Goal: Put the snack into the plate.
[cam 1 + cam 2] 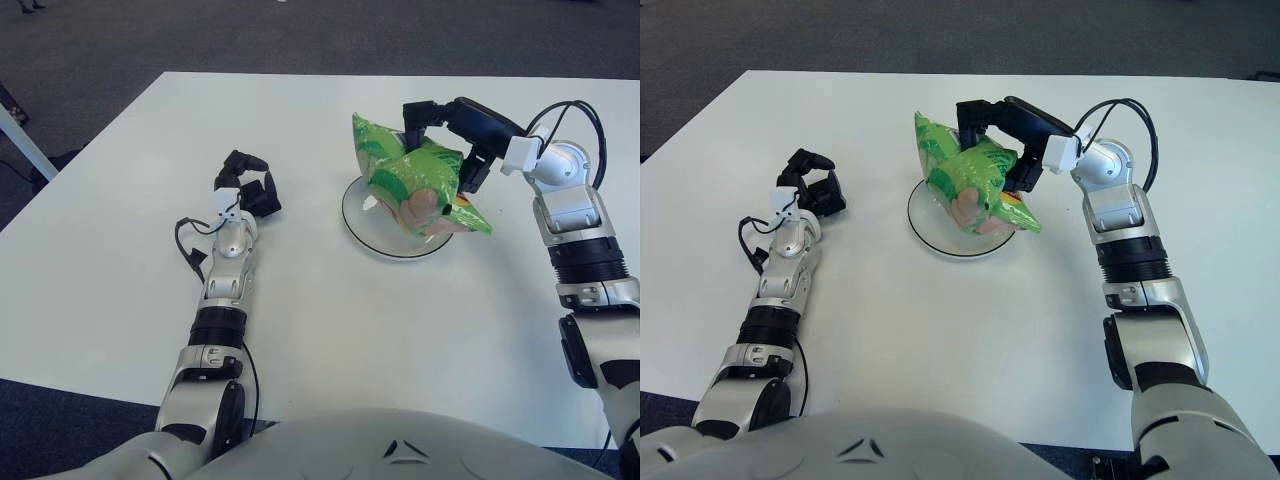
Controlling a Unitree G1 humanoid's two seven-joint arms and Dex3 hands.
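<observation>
1. Right hand (440, 130): black, three-fingered, on a silver jointed arm reaching in from the right. Its fingers are closed around the upper part of the snack bag, one finger (412, 110) hooked over the far side and the others pressed against the right side.

2. Snack bag (412, 182): glossy green foil-like pouch, puffed and crinkled, with lighter green leaf print and a pinkish food picture on its near face. It is tilted, with its top corner pointing far-left and its sealed bottom edge flaring near-right. It sits directly over the plate; whether the lower edge touches the dish cannot be told.

3. Plate (372, 232): round, shallow, white with a thin dark rim and a smooth shiny surface. It stands on the tabletop right of centre. The bag hides most of its far and right portions, leaving the left and near rim exposed.

4. Left hand (248, 186): black, fingers curled inward and holding nothing. It shows on the left part of the tabletop, well apart from the plate, at the end of a silver forearm with a black cable looped beside the wrist.

5. Tabletop (120, 250): flat, matte white, rectangular, standing over dark carpet.
</observation>
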